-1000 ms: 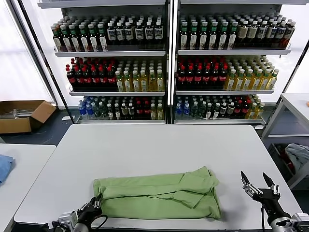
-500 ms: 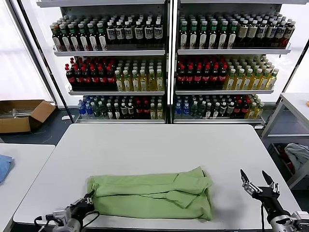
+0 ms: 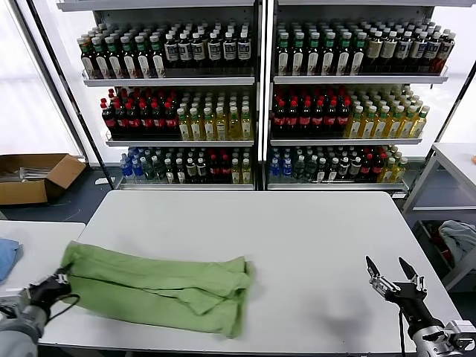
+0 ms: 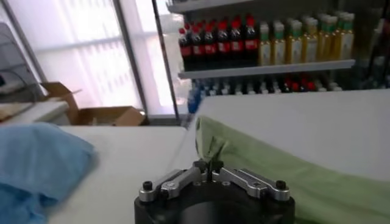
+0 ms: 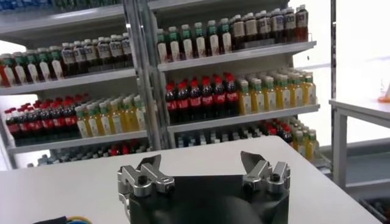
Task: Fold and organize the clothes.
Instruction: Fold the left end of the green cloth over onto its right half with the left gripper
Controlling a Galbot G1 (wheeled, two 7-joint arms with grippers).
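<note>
The clothes here are one light green shirt [image 3: 156,286], folded into a long band with its plain side up. It lies on the left front part of the white table [image 3: 297,223], and its left end reaches the table's left edge. My left gripper [image 3: 59,281] is at that end, shut on the shirt's edge. The left wrist view shows the pinched fold at the gripper [image 4: 209,163] and the shirt [image 4: 292,176] stretching away from it. My right gripper [image 3: 385,262] hovers open over the table's front right corner, holding nothing [image 5: 201,159].
A lower side table on the left carries a blue cloth [image 3: 6,256] [image 4: 36,164]. A cardboard box [image 3: 33,177] sits on the floor behind it. Shelves of bottles [image 3: 260,97] fill the back. Another table [image 3: 457,160] and a cloth heap [image 3: 457,238] stand at the right.
My left gripper has pulled the shirt leftward across the table, from the front middle to the left edge. The right gripper has barely moved.
</note>
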